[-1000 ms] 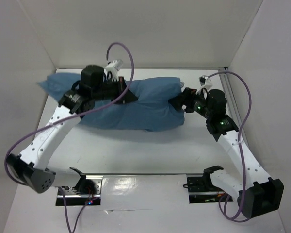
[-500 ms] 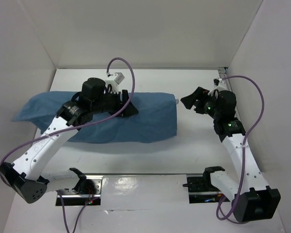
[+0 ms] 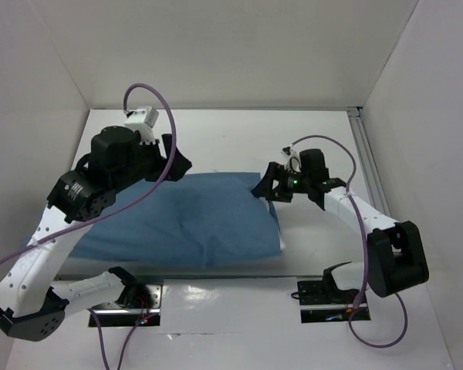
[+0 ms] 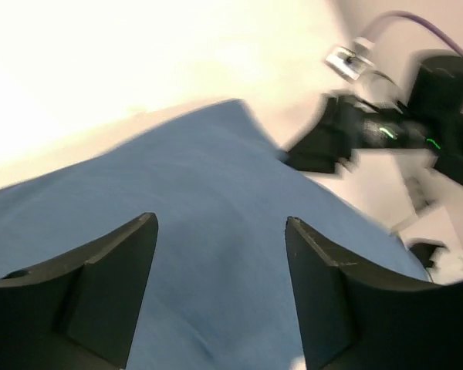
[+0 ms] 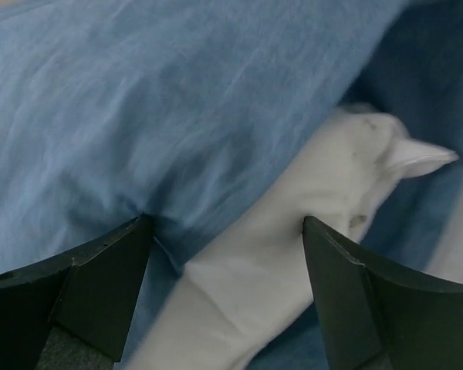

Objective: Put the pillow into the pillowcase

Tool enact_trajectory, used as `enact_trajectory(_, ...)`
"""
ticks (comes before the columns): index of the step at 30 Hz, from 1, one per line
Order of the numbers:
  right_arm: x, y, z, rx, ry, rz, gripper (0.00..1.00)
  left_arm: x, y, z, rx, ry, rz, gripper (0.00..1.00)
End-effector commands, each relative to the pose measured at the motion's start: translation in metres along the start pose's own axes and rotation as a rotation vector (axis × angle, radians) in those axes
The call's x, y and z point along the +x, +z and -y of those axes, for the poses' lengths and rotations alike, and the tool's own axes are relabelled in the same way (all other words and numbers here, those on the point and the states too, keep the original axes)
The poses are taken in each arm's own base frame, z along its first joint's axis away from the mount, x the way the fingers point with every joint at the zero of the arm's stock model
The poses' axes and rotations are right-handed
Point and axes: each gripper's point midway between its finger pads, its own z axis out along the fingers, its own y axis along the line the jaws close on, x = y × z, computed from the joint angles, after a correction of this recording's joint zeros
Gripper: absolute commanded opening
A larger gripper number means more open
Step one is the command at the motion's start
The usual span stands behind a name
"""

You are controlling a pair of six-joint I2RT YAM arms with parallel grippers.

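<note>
The left gripper (image 4: 220, 223), jaws spread and empty, hangs over the wrinkled dusty-blue cloth pillowcase (image 3: 177, 227) on the white table (image 3: 309, 131). The plump white fabric pillow (image 5: 343, 173) sits inside it, one corner showing at the right gripper (image 5: 225, 225), whose jaws are also spread.

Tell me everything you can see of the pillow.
The pillow is almost wholly hidden inside the blue pillowcase, which it fills out on the table. Only one end shows at the open mouth: soft white cloth, creased, with a pointed corner. The pillowcase lies around it on both sides. The right gripper, jaws open, faces this end; whether it touches cannot be told.
</note>
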Motion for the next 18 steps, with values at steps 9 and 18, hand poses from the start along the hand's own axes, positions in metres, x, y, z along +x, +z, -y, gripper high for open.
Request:
enact_trajectory(9, 0.013, 0.032, -0.038, -0.19, 0.013, -0.025, 0.13, 0.191, 0.032, -0.119, -0.575, -0.216, -0.579, 0.87)
enact_trajectory(18, -0.022, 0.021, -0.036, -0.091, 0.01, 0.145, 0.0, 0.139, 0.094, -0.085, -0.295, -0.195, -0.471, 0.0)
